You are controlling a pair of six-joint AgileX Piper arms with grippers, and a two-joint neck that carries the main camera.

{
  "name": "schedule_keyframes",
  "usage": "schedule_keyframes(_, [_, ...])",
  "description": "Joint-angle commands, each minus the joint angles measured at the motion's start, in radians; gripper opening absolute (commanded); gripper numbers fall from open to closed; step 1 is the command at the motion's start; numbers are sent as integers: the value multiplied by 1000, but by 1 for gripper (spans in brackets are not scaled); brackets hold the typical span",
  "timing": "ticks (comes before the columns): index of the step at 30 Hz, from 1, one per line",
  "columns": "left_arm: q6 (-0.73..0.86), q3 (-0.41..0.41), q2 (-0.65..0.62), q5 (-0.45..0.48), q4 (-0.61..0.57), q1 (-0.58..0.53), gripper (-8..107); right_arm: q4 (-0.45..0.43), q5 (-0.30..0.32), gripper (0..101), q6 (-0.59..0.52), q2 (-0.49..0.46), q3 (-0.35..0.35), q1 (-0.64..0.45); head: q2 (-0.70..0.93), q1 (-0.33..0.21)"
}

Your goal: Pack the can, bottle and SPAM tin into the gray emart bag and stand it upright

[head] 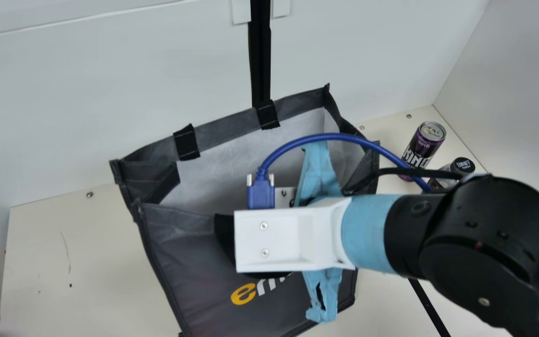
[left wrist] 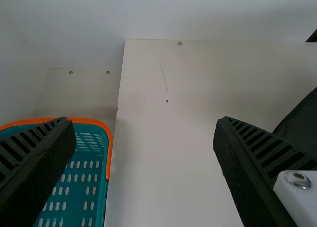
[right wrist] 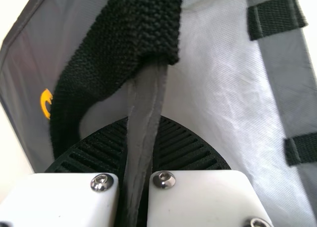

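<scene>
Right pincer [head: 269, 241] clamped on the gray bag [head: 180, 262] rim, can [head: 423, 145] and bottle [head: 462, 165] well apart from that pincer, left pincer [left wrist: 143, 122] spread wide

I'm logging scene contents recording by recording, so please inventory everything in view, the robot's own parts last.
bag: one, gray, mid-table, mouth open
bag straps: several, black, on the bag
can: one, purple and black, upright right of the bag
bottle: one, dark-capped, beside the can
basket: one, teal with orange rim, past the table's left edge
table: one, cream, under the bag
screw heads: several, silver, in the table
wall panels: several, white, around the table
right arm: one, black, light blue and white, over the bag
cable: one, blue, on the right arm
left end effector: one, black, open above the table
right end effector: one, black, closed on the bag's edge
</scene>
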Motion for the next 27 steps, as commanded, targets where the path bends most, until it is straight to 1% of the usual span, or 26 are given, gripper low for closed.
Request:
schedule_keyframes(1, [0,0,0,0,0,0,90,-7,3,3,15,-5,7,17,-1,-23])
schedule_keyframes(10, [0,0,0,0,0,0,90,-42,3,33,57,-37,39,57,-1,-23])
schedule_keyframes(27, [0,0,0,0,0,0,90,-94,3,90,55,-128,109,72,-1,-23])
